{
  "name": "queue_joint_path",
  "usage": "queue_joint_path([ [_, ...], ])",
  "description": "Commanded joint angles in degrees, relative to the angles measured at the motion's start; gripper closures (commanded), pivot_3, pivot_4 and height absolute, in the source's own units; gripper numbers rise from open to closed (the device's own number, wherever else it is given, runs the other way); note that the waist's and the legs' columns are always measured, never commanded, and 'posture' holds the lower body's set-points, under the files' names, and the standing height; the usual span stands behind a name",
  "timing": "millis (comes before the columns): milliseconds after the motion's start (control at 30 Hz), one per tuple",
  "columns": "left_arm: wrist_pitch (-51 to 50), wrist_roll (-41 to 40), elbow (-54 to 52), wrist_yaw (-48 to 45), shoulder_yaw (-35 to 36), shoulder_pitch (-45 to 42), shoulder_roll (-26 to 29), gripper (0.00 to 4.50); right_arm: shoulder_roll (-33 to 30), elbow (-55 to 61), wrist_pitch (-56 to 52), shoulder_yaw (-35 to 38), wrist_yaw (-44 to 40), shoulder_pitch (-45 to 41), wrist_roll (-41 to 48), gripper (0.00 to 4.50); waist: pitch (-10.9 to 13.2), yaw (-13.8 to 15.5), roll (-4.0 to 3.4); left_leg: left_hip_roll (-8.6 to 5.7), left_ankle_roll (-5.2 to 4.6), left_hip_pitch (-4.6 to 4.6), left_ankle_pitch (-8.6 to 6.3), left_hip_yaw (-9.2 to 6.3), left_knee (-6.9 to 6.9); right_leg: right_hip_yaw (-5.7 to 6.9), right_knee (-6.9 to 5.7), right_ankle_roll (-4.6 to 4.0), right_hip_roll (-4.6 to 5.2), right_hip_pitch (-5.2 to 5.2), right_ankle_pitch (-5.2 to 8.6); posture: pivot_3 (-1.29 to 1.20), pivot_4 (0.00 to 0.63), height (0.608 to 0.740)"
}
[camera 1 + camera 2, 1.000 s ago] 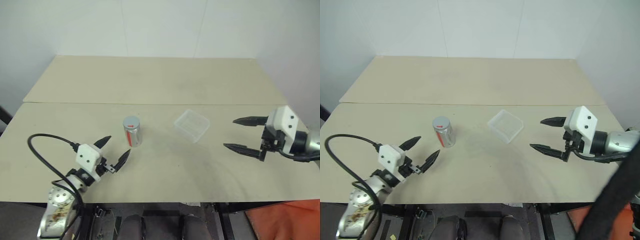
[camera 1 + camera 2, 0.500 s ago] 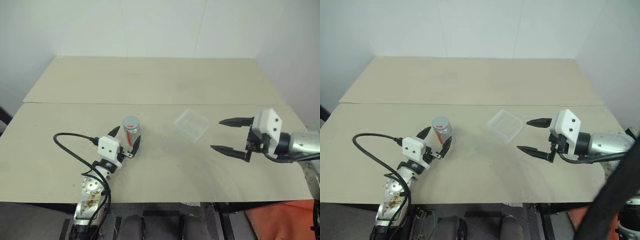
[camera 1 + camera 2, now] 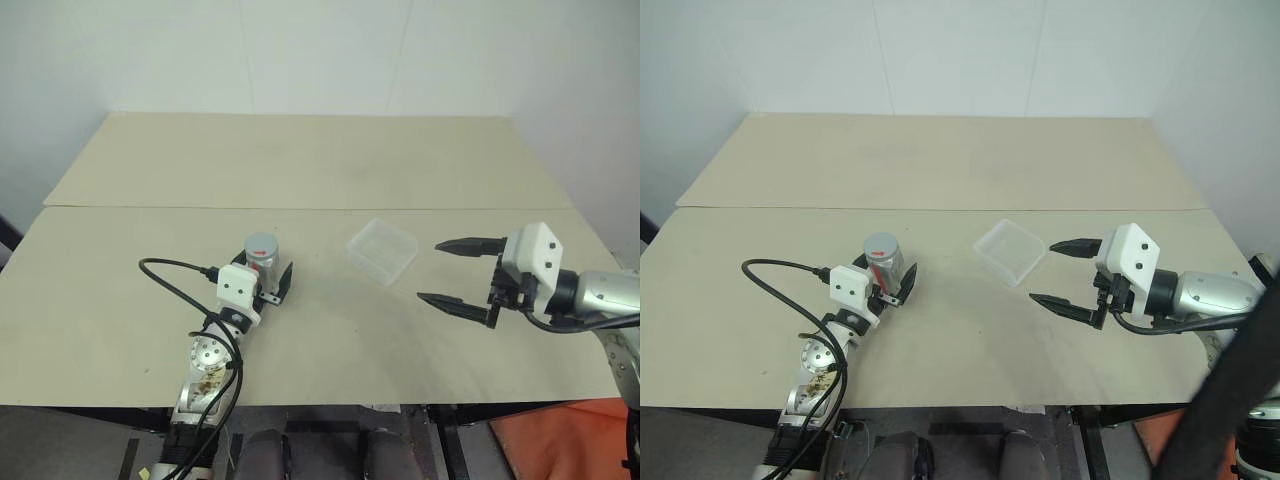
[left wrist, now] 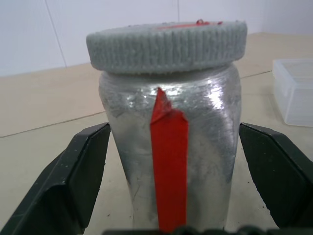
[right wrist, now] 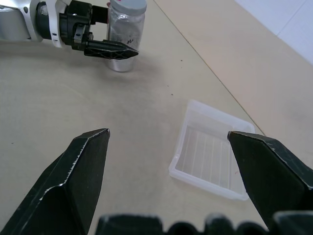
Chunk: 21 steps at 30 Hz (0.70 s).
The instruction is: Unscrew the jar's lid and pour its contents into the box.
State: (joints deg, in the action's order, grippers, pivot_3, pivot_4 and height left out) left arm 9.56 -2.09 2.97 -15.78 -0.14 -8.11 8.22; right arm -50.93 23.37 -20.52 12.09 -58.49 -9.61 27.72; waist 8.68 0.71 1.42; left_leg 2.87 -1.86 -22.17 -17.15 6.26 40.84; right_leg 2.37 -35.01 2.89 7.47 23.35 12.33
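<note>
One jar (image 3: 262,256), one lid (image 4: 166,45), one box (image 3: 383,250), two claws, apparently.

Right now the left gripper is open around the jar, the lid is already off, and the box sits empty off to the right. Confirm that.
Not quite: the lid is still screwed on top of the jar, as the left wrist view shows. The rest holds: the left gripper is open around the jar, and the box sits empty off to the right.

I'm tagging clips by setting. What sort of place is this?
Probably a lab or test workspace: a plain beige tabletop against bare white walls, holding just a silvery grey-lidded jar and a clear plastic tray.
</note>
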Motion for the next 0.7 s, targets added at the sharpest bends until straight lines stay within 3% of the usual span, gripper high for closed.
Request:
queue_joint_path([
  [33, 1.48, 0.23, 0.16, 0.94, -0.05, -0.69, -0.33, 0.00, -0.75, 2.31, 0.38, 2.56, 0.48, 0.75, 0.62, 0.02, 0.00, 0.00, 0.00, 0.00, 0.00, 0.00, 0.00, -0.01, 0.00, 0.00, 0.00, 0.00, 0.00, 0.00, 0.00, 0.00, 0.150, 0.740],
  [100, 2.25, 0.21, 0.72, 1.03, -0.29, -0.86, -0.45, 0.00, -0.48, 2.38, -0.02, 2.80, 0.68, 0.75, 1.34, 0.02, 0.00, 0.00, 0.00, 0.00, 0.00, -0.01, 0.00, -0.01, 0.00, 0.00, 0.01, 0.00, 0.00, 0.00, 0.00, 0.00, 0.150, 0.740],
  [200, 2.02, -0.24, 0.64, 1.25, -0.48, -0.88, -1.00, 0.59, -0.57, 2.48, -0.08, 2.71, 0.88, 0.70, 1.37, 0.00, 0.00, 0.03, 0.00, 0.00, -0.01, -0.01, -0.01, -0.01, 0.00, 0.00, 0.01, 0.00, 0.00, 0.00, 0.00, 0.00, 0.150, 0.740],
  [400, 2.30, 0.39, 1.20, 1.43, -1.05, -0.78, -1.27, 2.46, -0.64, 2.12, 0.25, 2.29, 1.05, 0.60, 0.83, 0.00, 0.00, 0.00, 0.00, 0.00, -0.01, 0.00, -0.01, -0.01, 0.00, 0.00, 0.01, 0.00, 0.00, 0.00, 0.00, 0.00, 0.150, 0.740],
  [700, -5.97, -8.23, -5.21, -6.52, -2.77, -4.09, -0.97, 2.48, 6.11, 7.97, -7.95, -1.87, 11.01, -3.10, 5.35, 0.00, 0.01, -0.01, 0.02, 0.00, 0.00, -0.03, 0.00, -0.05, 0.00, 0.02, 0.00, 0.00, 0.00, 0.03, 0.00, 0.00, 0.150, 0.740],
])
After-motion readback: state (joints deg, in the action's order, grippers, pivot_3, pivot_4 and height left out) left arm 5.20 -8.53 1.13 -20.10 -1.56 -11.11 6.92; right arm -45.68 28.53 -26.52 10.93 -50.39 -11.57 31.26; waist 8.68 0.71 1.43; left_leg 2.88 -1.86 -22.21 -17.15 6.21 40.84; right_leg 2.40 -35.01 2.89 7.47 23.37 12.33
